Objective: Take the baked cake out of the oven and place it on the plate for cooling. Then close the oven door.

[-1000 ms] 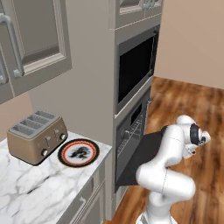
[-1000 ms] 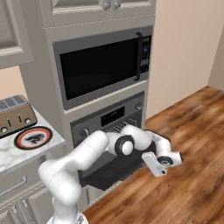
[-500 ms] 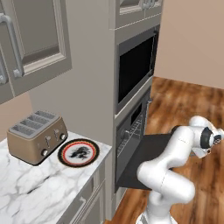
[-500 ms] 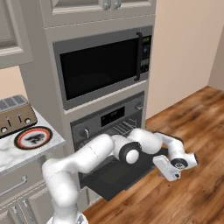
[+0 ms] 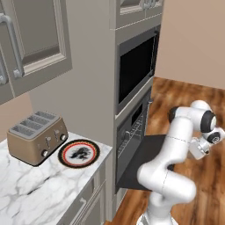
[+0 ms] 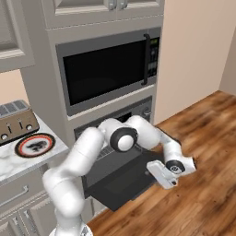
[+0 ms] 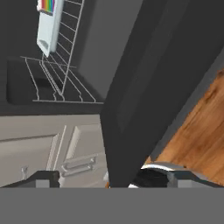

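One oven door (image 6: 124, 179) lowered, one plate (image 5: 79, 153)

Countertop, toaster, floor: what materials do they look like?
Countertop: polished marble look, white with grey veining.
Toaster: brushed metal look, bronze-beige with a soft sheen; could be painted.
Floor: glossy wood planks, warm brown grain with visible board seams.

Wood plank floor (image 6: 203, 138), beige wall (image 6: 193, 50), grey cabinets (image 5: 39, 39) — marble counter (image 5: 26, 193)
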You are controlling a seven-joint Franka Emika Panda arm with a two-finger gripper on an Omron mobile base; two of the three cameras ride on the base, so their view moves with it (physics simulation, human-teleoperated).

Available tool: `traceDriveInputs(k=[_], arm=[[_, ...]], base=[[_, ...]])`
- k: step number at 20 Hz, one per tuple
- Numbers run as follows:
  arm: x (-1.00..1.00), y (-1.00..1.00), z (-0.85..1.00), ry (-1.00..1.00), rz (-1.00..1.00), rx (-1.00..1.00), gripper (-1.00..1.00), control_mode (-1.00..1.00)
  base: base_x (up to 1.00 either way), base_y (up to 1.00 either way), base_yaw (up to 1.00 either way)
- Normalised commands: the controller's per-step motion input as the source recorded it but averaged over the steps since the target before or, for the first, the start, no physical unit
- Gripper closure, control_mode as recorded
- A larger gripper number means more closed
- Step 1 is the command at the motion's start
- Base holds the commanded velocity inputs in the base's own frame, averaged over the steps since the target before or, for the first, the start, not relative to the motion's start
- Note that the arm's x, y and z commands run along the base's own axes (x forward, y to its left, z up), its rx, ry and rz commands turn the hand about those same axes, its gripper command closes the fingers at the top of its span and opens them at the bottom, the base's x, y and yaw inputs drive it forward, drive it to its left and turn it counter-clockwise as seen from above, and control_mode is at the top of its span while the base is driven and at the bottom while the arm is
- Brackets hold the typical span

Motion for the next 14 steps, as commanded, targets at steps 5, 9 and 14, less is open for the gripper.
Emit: traceDriveInputs(k=[5,9,14], arm=[[0.13,1.0,0.75,-0.03,0.0,-0.06,-1.0,-1.0],[0.5,0.98,-0.06,0.06,0.0,0.05,-1.0,-1.0],[0.66,0.62,-0.44,0.03,0.0,0.27,-1.0,-1.0]], base=[[0.0,0.0,0.0],[0.0,0.0,0.0],[0.0,0.0,0.0]])
